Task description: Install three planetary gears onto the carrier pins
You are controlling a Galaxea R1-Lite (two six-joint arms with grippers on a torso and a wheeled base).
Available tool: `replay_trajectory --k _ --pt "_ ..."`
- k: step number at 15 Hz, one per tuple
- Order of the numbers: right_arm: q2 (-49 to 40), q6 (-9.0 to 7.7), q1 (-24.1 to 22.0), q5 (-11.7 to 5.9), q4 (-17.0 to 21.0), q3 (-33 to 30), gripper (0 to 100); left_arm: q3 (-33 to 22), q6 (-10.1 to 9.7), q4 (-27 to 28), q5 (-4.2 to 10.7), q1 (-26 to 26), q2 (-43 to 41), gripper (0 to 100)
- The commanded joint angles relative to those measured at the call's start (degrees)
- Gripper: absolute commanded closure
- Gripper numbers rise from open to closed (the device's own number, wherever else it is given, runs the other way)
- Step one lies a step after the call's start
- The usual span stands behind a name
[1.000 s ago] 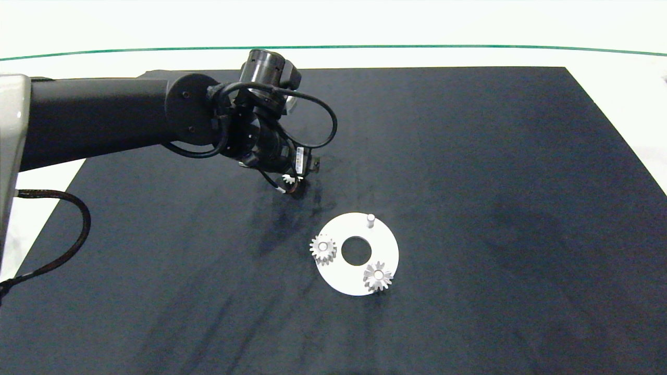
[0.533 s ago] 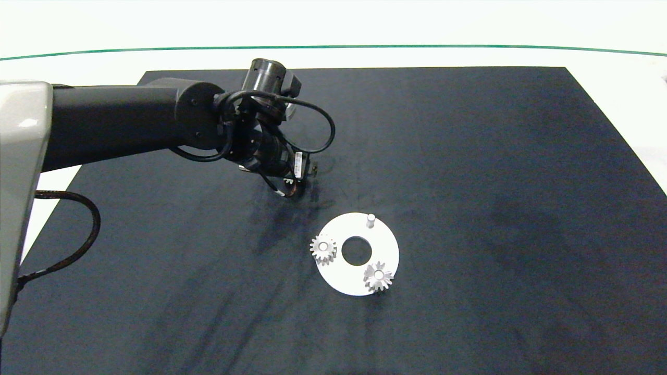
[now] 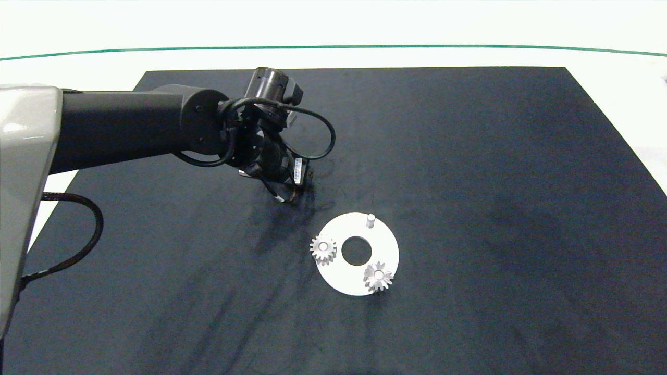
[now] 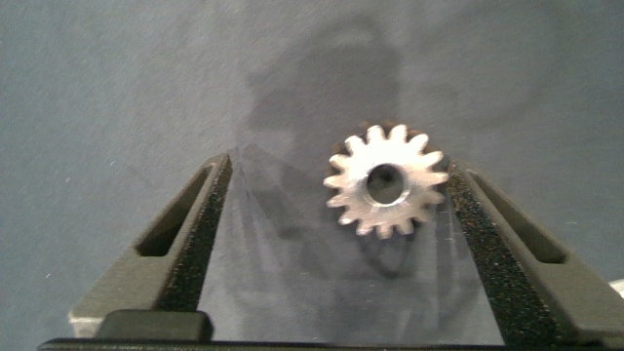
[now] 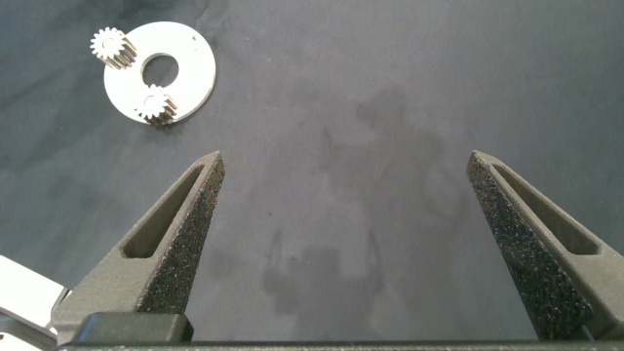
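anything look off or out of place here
Nothing stands out. Two planetary gears sit on their pins on the white disc; one pin is bare. The third gear lies flat on the mat between the open left gripper fingers.

We see one planetary gear (image 4: 386, 184) lying flat on the dark mat (image 4: 117, 88) that covers the bench, centre hole facing up. The left hand (image 4: 336, 195) straddles it with fingers spread wide. The gear sits off-centre in the gap: its teeth are touching or just beside one finger pad (image 4: 483, 224), and well apart from the other pad (image 4: 210, 229). A faint shadow falls on the mat beside the gear.
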Motion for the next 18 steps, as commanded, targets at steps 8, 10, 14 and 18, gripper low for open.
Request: replay_trajectory --k 8,10,14,18 --pt "0.1 -0.1 0.0 -0.07 0.1 0.3 0 0.3 -0.17 0.1 0.8 -0.4 0.0 32" --pt "0.1 -0.1 0.0 -0.07 0.1 0.4 0 0.2 -0.17 0.0 0.8 -0.3 0.1 37" --pt "0.1 -0.1 0.0 -0.07 0.1 0.4 0 0.3 -0.17 0.0 0.8 -0.7 0.0 46" --pt "0.1 -0.1 0.0 -0.07 0.1 0.4 0 0.4 -0.25 0.0 0.8 -1.5 -0.2 53"
